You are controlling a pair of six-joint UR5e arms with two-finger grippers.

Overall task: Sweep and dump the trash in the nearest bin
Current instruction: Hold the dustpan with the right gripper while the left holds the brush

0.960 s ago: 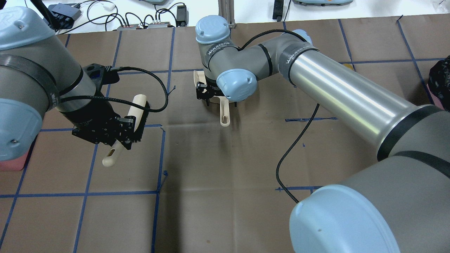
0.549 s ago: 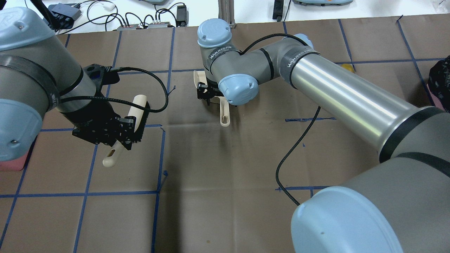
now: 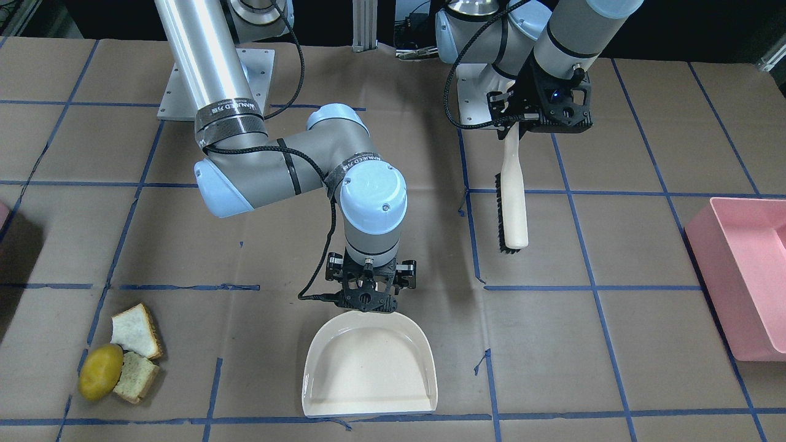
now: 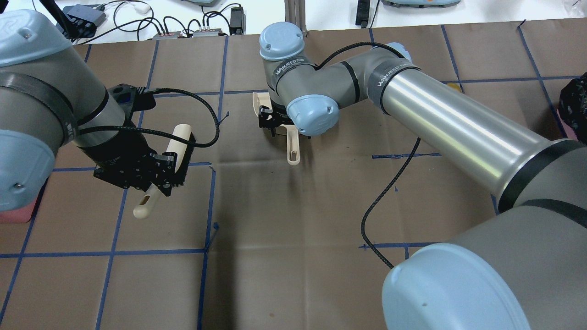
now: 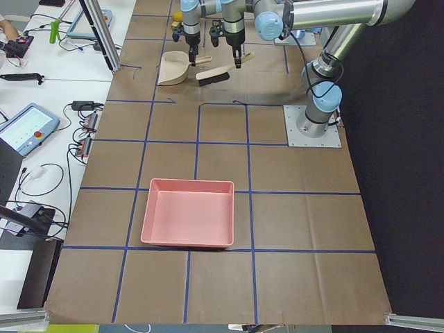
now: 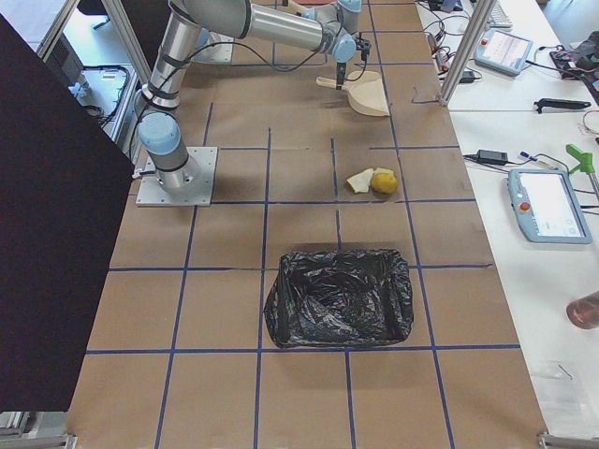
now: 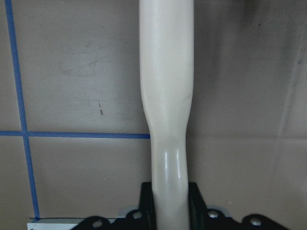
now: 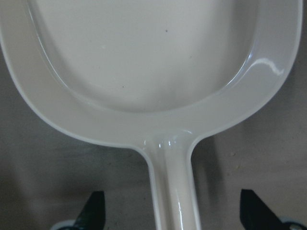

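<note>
1. Where the front-facing view reaches the lower left of the table (image 3: 614, 368), you find the trash. It is a white-faced bread slice (image 3: 136, 331), a speckled bread slice (image 3: 136, 377) and an oval yellow-green fruit (image 3: 101, 371).
2. Both slices have tan crusts and lie flat, faces up. The slices touch each other, and the fruit rests against the speckled slice.
3. The pile sits well apart from the right gripper (image 3: 368, 294), toward the robot's right and farther from its base. The left gripper (image 3: 505, 120) is farther off still.
4. Right gripper: in its wrist view the fingers stand wide on either side of the cream dustpan (image 3: 368, 368) handle, and neither finger touches it. The pan's mouth opens away from the robot's base, not toward the pile.
5. Left gripper: clamped on the handle of the brush (image 3: 513, 196), whose bristles face the right arm's side.
6. Axis: the group runs on a diagonal, with the fruit at the outer end and the white slice nearer the robot. The fruit is oval, so you can read a long axis from it.
7. The nearest bin (image 6: 337, 297), lined with a black bag, stands near the pile in the right-side view. The pink tub (image 3: 743, 276) sits at the opposite end of the table.
</note>
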